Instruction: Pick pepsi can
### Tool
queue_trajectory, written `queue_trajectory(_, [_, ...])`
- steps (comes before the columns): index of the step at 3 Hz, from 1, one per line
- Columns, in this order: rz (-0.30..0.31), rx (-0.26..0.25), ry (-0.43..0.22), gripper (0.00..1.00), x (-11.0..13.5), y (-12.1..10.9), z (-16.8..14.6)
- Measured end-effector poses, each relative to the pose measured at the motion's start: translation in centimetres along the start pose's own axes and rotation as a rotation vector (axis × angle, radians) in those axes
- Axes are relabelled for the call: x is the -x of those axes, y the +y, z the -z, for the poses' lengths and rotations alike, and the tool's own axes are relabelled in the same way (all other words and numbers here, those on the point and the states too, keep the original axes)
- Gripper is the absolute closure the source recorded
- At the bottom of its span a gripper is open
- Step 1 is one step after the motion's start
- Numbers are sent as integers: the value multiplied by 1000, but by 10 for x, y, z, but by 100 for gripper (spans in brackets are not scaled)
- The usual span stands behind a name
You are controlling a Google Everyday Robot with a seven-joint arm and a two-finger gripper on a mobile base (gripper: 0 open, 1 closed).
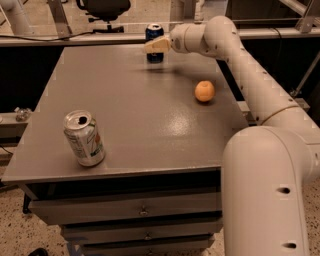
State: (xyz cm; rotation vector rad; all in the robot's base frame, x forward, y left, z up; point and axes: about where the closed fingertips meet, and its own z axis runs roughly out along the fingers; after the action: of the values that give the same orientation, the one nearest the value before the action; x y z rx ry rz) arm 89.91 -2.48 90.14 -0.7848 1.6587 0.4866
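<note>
The pepsi can [155, 56] is dark blue with a silver top and stands upright at the far edge of the grey table [135, 110]. My gripper [151, 43] reaches in from the right at the can's mid-height. One cream finger [156, 46] crosses in front of the can, and the other is hidden behind it. The jaws stand open around the can, which still rests on the table. My white arm [240, 55] runs from the right foreground across the table's right side.
A silver-white can with green and red marks [84, 138] stands near the front left corner. An orange [204, 91] lies at the right middle, under the arm. Drawers [135, 210] sit below the tabletop. An office chair [102, 10] stands behind the table.
</note>
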Motion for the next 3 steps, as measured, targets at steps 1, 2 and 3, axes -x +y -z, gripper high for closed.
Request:
queue_trajectory(1, [-34, 20, 12, 15, -3, 4, -14])
queue_trajectory(2, [-62, 19, 24, 45, -9, 2, -17])
queue_trajectory(3, [-77, 16, 23, 68, -11, 0, -13])
